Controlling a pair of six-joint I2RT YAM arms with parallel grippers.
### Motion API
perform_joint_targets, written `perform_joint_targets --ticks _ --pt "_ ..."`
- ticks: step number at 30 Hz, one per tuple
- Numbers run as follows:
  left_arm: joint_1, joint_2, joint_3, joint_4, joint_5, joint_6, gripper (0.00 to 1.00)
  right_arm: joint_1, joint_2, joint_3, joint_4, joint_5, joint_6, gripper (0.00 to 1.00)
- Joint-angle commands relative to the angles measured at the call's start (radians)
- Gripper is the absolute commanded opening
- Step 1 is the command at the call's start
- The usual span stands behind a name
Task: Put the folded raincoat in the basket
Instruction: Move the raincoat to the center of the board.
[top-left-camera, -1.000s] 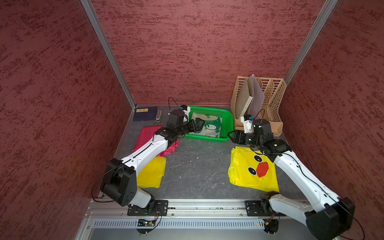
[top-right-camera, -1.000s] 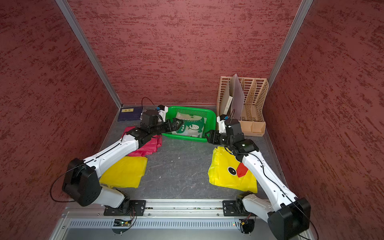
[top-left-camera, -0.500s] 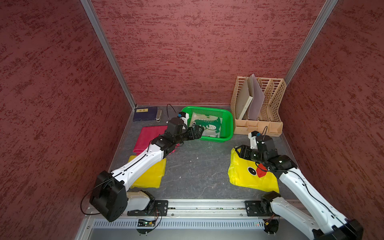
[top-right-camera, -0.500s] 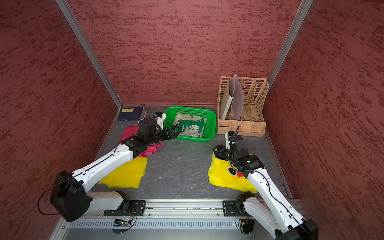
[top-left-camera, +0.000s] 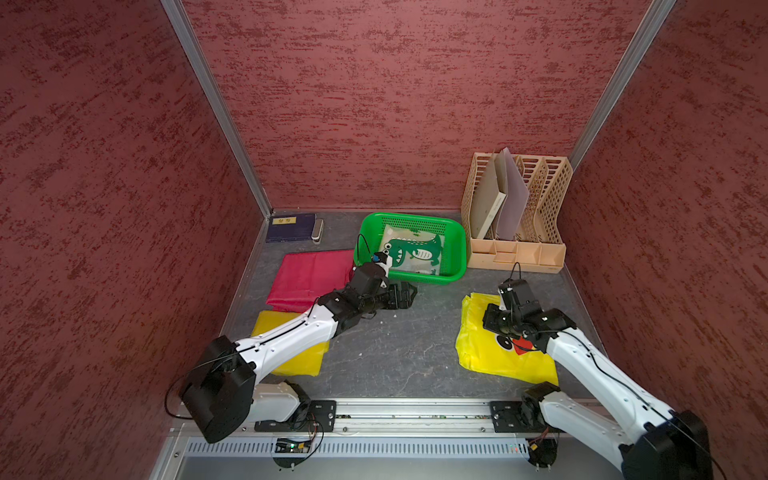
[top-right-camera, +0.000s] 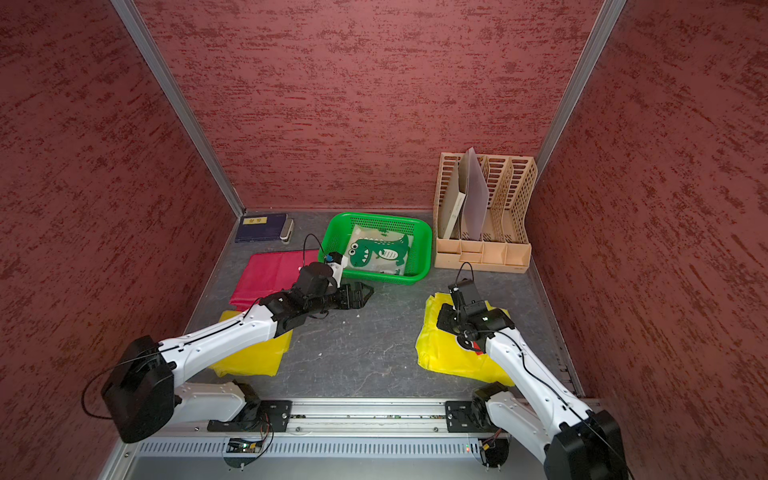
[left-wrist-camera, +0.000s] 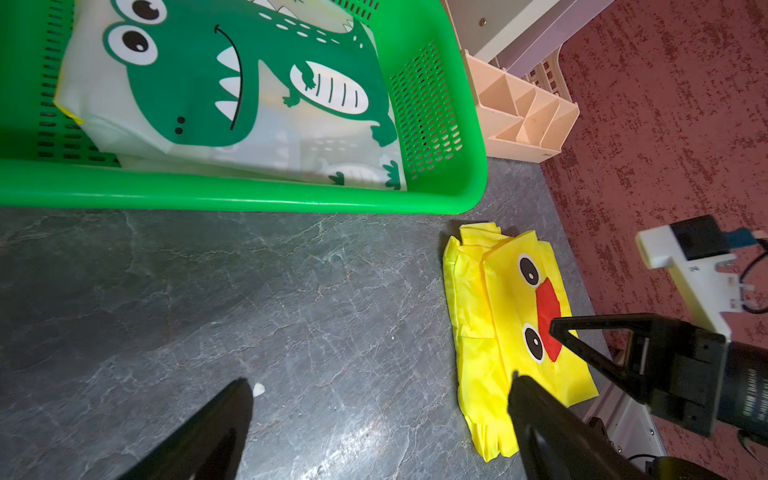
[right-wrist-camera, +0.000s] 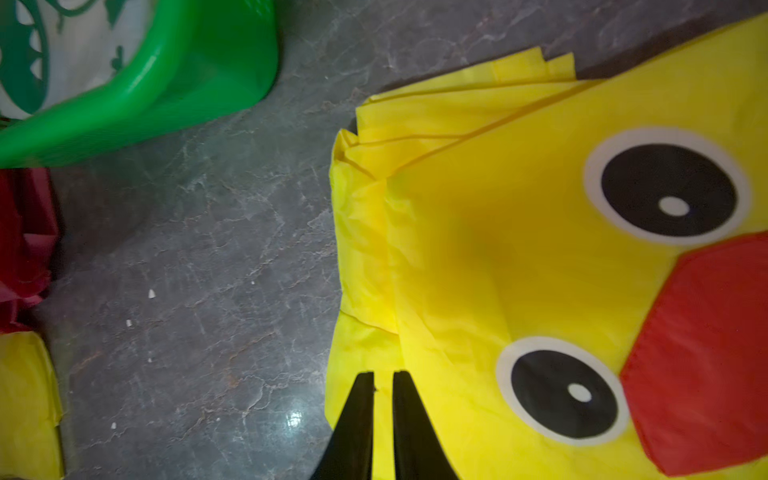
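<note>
"Right wrist view, go: where's the target?"

"The folded bright yellow plastic duck-face raincoat (right-wrist-camera: 498, 270) lies flat on the grey stone-pattern table (top-left-camera: 395, 353). It's near the front right corner of the shallow bright green perforated plastic basket (left-wrist-camera: 249, 199), apart from it. Not in."

"Right gripper?"

"My right gripper (right-wrist-camera: 382, 376) is at that raincoat's edge, beside one printed eye. Jaws narrow, just a slit between them. Can't tell whether cloth is caught in it."

"Left?"

"My left gripper (left-wrist-camera: 380, 379) hangs over bare table in front of the basket, jaws wide, nothing in them."

"Progress?"

"One folded translucent white raincoat with a green dinosaur print (left-wrist-camera: 199, 83) already sits inside the basket. I'd put the duck one at the grasp stage, with lift, carry and drop all left. A folded red plastic raincoat (top-left-camera: 311, 274) and a folded plain yellow one (top-left-camera: 299, 361) lie on the table on my left. Unclear if they're due too."

"Clutter?"

"A tall beige lattice file rack (top-left-camera: 540, 195) stands just beside the basket, on the right. I'd keep clear of it."
</note>
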Motion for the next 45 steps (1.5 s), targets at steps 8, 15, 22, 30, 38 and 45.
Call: perform_joint_targets --ticks 8,15,22,30,38,45 --pt "-0.012 0.020 -0.019 0.048 -0.002 0.000 1.00 0.031 0.046 -0.086 0.024 0.055 0.075 0.20" --pt "-0.018 -0.001 -0.054 0.049 -0.008 -0.008 1.00 0.072 0.106 -0.108 0.072 0.042 0.091 0.25" --pt "-0.018 0.017 -0.083 0.099 0.010 -0.016 1.00 0.146 0.226 -0.117 0.241 -0.020 0.138 0.27" --pt "-0.021 0.053 -0.089 0.114 0.010 -0.034 1.00 0.234 0.281 -0.055 0.268 0.005 0.186 0.25" --pt "-0.021 0.020 -0.129 0.103 0.000 -0.027 1.00 0.214 0.115 0.080 -0.015 0.167 0.103 0.31" --pt "-0.023 0.027 -0.139 0.137 0.043 -0.030 1.00 0.131 0.246 0.072 0.084 0.097 0.027 0.30"
